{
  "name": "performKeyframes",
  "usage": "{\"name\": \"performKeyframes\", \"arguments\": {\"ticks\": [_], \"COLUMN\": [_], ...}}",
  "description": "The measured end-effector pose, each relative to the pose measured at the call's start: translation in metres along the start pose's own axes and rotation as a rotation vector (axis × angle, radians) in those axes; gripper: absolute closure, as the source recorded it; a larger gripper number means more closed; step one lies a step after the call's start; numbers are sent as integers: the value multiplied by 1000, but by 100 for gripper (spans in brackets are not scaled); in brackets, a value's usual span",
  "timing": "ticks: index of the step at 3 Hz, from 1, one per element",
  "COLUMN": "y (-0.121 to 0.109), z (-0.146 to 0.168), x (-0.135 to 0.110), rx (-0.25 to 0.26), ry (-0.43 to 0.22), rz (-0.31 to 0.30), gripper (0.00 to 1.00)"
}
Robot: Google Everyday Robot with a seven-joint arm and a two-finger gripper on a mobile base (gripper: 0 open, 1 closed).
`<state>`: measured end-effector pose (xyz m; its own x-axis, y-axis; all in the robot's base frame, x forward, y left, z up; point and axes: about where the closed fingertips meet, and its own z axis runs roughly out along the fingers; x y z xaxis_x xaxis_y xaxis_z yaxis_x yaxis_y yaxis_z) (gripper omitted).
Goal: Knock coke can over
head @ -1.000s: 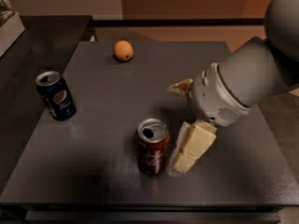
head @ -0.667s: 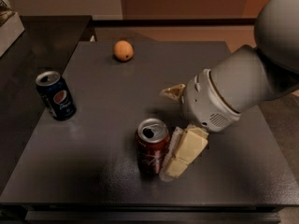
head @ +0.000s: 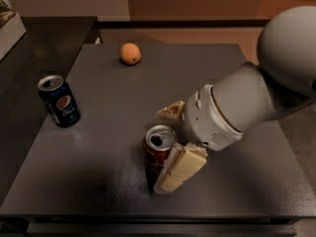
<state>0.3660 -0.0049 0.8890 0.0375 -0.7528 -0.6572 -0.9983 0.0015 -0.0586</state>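
Two cans stand on the dark table (head: pixel 108 181), and yours is the coke can (head: pixel 157 154): red-brown with a silver top, close to the front edge and a little right of its middle; the blue can (head: pixel 59 100) stands well apart near the left edge, and an orange fruit (head: pixel 130 53) lies near the back edge.

The gripper (head: pixel 164 150) is spread wide around the coke can; the nearer pale finger (head: pixel 180 168) lies against the can's right flank, while the farther finger (head: pixel 171 111) shows just behind the can, and I cannot tell whether it touches.

Judge the can as light; its mouth looks opened, so it may be empty or partly full, and you cannot tell which from here. The wall is probably thin, smooth metal; it should dent under a hard squeeze and slip against the finger. The tabletop looks smooth too, so a low push may only slide the can upright toward the left edge.

You need no grip at all; make contact high on the wall, just under the silver rim, and push sideways; once down, expect it to roll, so watch the front edge.
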Motion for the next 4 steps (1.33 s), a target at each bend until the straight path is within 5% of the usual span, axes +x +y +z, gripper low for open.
{"name": "performKeyframes", "arguments": {"ticks": [3,4], "y": [-21,-43], "z": [-10,-25], "x": [-11,-16], "rx": [69,112], "ry": [4,50], "rz": [30,29], "gripper": [87,100]}}
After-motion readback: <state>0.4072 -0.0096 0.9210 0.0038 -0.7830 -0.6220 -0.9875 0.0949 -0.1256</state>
